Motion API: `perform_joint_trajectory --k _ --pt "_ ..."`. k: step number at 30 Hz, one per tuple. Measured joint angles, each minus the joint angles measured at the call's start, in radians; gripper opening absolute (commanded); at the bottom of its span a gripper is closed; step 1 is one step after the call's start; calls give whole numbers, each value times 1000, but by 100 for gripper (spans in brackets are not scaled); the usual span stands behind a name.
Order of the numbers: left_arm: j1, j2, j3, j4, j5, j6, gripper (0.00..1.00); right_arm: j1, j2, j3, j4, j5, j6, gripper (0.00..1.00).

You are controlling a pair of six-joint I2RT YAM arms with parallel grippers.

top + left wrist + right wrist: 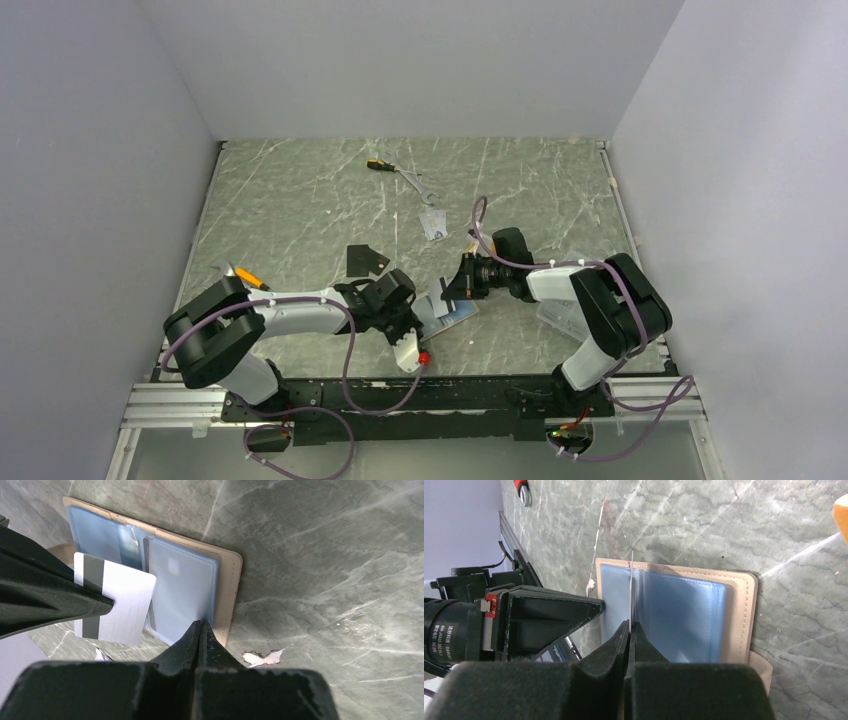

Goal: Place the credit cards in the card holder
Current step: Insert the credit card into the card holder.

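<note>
Right gripper [630,630] clamps a thin silver-grey card [125,605] (seen edge-on) over the open tan leather card holder [232,590]; left gripper [200,628], jaws together, touches its blue sleeves [182,590].

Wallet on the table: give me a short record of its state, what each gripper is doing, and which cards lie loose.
wallet: open flat, blue sleeves facing up
right gripper: closed on a silver card, held over the sleeves, not yet in
left gripper: closed, tips at the wallet's edge; can't tell if it grips
loose cards: two black cards and two silver cards, all lying beyond the wallet
</note>
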Motion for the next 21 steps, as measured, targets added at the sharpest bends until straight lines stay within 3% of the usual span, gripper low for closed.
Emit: perform_joint_trajectory --k 21 --pt "0 -13 -6 -12 -3 1 1 6 0 -29 -60 -61 -37 0"
